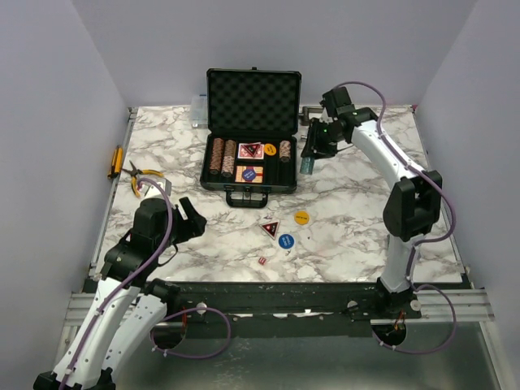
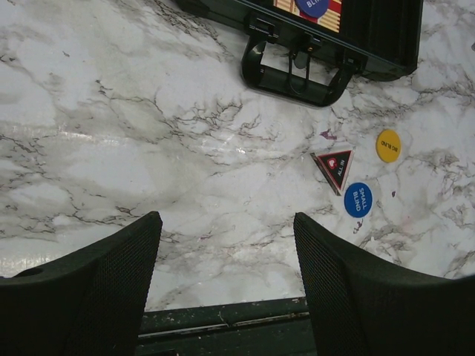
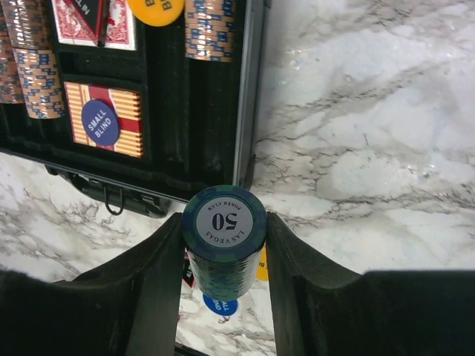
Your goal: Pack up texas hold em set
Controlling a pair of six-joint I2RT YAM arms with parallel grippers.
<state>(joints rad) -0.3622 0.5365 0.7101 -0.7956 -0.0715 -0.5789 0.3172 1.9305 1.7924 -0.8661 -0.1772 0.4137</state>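
The black briefcase (image 1: 213, 183) lies open at the table's middle back, holding brown chip stacks (image 1: 222, 155), cards and discs. My right gripper (image 1: 309, 156) is shut on a teal chip stack (image 3: 224, 245) marked 50, held just right of the case's right edge (image 3: 246, 104). On the table lie a red triangle (image 1: 270, 228), a yellow disc (image 1: 301, 217), a blue disc (image 1: 285, 240) and a red die (image 1: 262, 260). My left gripper (image 1: 188, 219) is open and empty near the front left; its view shows the case handle (image 2: 297, 74) and the red triangle (image 2: 334, 167).
Pliers with yellow handles (image 1: 143, 177) and a yellow-handled tool (image 1: 115, 161) lie at the left edge. A clear plastic box (image 1: 199, 110) stands behind the case's left side. The marble table top is under my left gripper.
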